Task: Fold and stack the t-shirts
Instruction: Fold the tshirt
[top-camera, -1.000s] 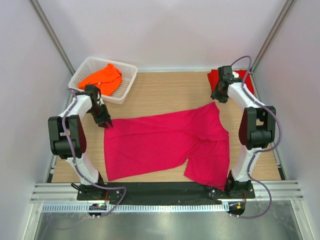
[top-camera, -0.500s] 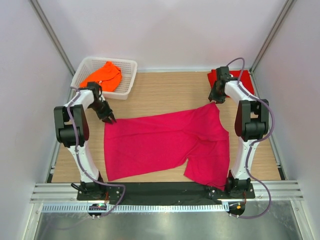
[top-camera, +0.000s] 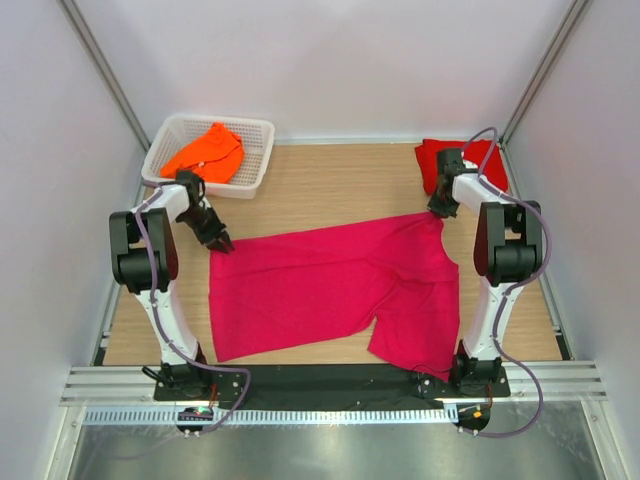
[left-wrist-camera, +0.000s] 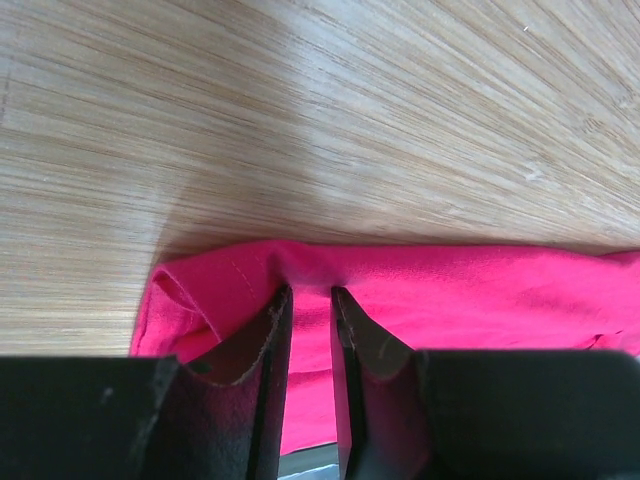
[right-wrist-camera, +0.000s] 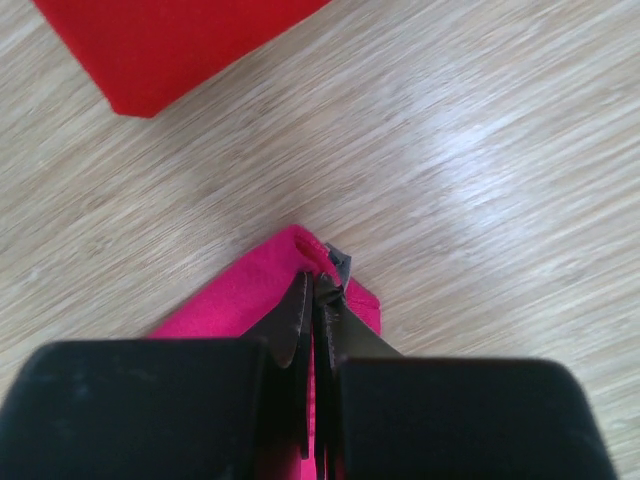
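While basket (top-camera: 254, 166) holds orange t-shirt (top-camera: 205, 150) | right gripper (right-wrist-camera: 318, 276) clenches pink t-shirt (top-camera: 330, 280) | left gripper (left-wrist-camera: 305, 293) grip unclear

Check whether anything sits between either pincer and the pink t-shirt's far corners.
Nothing visible does. The right pincer is shut on the pink t-shirt's far right corner. The left pincer, jaws slightly apart, is at its far left hem. The basket and red t-shirt lie farther back, clear of both.
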